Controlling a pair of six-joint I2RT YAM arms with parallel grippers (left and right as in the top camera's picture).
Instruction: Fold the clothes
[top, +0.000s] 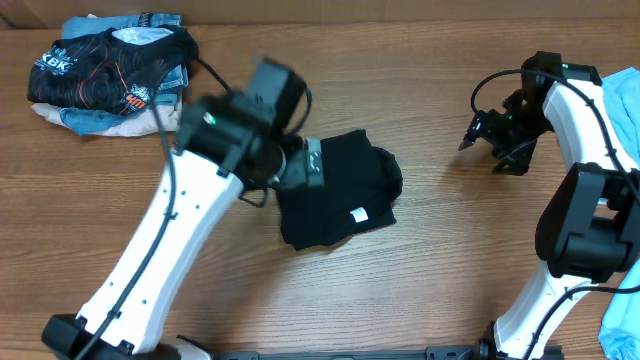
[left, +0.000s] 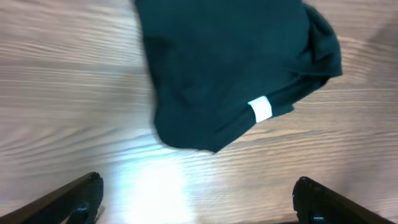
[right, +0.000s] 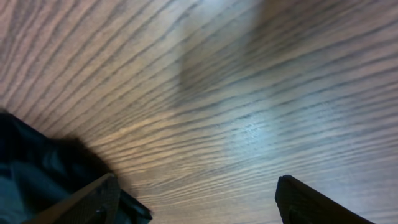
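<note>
Two robot arms reach over a wooden bench. The black T-shirt lies near the middle of the overhead frame. It is gathered into a compact, roughly rectangular bundle, with a small white tag showing near its lower right edge. It looks folded, though its right side bulges and is not squared off. The left hand hovers at the shirt's left side, its two fingers spread wide with nothing between them. In its own wrist view the shirt fills the upper half of the frame, clear of both fingers. That pose suggests a coming grip rather than a release or a check of the fold. The right hand is well apart, toward the upper right of the overhead frame. It is also wide and empty over bare wood, and is probably parked out of the way. A heap of other clothes sits at the upper left, likely kept separate from the work. A pale blue cloth shows at the right edge.
</note>
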